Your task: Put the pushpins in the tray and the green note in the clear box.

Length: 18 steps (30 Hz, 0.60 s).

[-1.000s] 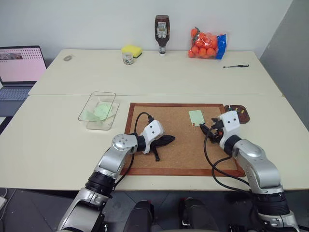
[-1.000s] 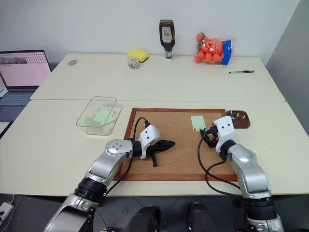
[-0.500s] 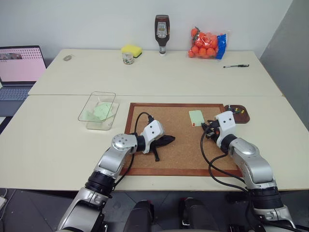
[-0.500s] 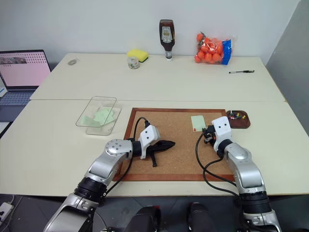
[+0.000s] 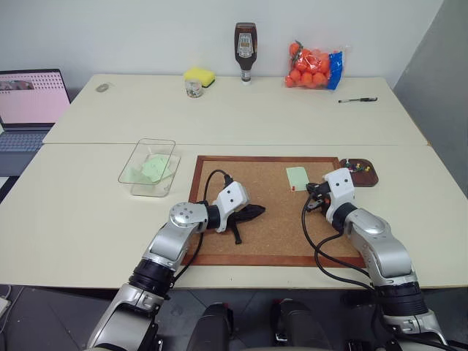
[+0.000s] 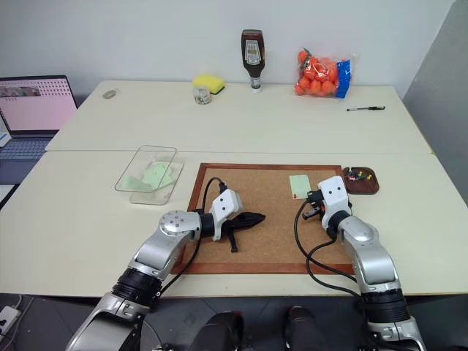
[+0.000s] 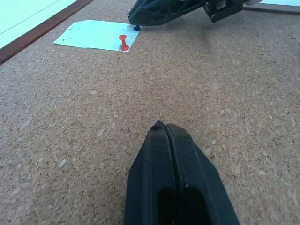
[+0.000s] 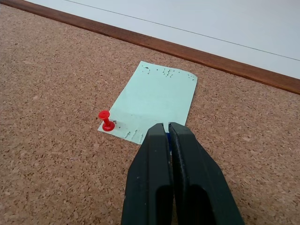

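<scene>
Now that the right gripper (image 8: 168, 129) has snapped closed from wide open a second ago, its fingers appear clamped on a blue pushpin (image 7: 136, 28) at the green note's (image 8: 152, 101) near corner, pin ready to pull. A red pushpin (image 8: 107, 121) stands beside them. The tray (image 6: 362, 179) lies beyond; left gripper (image 7: 167, 131) closed, empty.

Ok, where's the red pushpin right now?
The red pushpin stands in one near corner of the green note, on the corkboard, toward its right far side, just left of the right gripper, whose fingers are shut.
</scene>
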Motion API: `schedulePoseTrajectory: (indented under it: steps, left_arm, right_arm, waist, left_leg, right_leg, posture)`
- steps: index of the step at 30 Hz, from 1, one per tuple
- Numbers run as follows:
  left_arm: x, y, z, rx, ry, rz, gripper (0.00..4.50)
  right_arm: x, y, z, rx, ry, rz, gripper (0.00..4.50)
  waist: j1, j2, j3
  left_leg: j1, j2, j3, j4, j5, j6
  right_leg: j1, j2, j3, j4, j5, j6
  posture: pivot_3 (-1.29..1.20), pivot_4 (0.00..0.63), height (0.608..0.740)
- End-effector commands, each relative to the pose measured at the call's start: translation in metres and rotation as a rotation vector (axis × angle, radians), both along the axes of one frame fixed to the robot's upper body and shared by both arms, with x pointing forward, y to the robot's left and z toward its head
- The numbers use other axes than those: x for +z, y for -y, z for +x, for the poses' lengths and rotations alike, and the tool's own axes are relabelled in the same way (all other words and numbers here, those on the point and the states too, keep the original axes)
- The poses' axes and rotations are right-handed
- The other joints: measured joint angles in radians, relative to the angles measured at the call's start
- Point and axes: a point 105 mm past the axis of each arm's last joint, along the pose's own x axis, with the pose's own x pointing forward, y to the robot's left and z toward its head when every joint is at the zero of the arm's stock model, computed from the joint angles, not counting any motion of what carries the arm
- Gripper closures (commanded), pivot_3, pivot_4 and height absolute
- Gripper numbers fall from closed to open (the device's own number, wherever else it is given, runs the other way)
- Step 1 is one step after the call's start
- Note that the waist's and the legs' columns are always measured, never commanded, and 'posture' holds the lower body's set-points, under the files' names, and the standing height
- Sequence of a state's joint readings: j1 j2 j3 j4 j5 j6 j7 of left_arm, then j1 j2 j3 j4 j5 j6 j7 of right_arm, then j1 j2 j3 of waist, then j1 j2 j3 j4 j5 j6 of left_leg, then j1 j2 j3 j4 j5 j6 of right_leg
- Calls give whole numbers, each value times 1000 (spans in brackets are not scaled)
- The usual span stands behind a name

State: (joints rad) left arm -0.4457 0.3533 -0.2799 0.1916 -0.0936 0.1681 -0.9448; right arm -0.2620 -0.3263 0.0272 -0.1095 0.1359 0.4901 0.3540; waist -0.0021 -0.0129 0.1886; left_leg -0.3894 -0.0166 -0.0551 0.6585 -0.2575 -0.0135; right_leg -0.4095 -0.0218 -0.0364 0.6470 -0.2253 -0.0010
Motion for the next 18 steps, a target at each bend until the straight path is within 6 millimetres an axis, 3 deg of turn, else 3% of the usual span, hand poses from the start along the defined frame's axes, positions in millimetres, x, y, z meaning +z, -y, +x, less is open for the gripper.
schedulePoseTrajectory:
  steps: [1, 13, 18]
  left_arm:
    - [-12, -3, -2, 8, -28, 42, 4500]
    - [-15, -5, -4, 2, -32, 58, 4500]
    - [-16, -5, -4, 3, -33, 60, 4500]
  right_arm:
    - [35, -7, -2, 37, 141, 32, 4416]
    - [58, -6, -5, 15, 223, 54, 4416]
    - [64, 4, -4, -17, 241, 48, 4416]
  waist:
    - [0, 0, 0]
    - [0, 0, 0]
    - [0, 0, 0]
  left_leg:
    - [0, 0, 0, 0, 0, 0]
    - [0, 0, 0, 0, 0, 0]
    - [0, 0, 0, 0, 0, 0]
  right_leg:
    - [0, 0, 0, 0, 0, 0]
    - [0, 0, 0, 0, 0, 0]
    - [0, 0, 0, 0, 0, 0]
  posture:
    - [0, 150, 740]
    - [0, 150, 740]
    - [0, 150, 740]
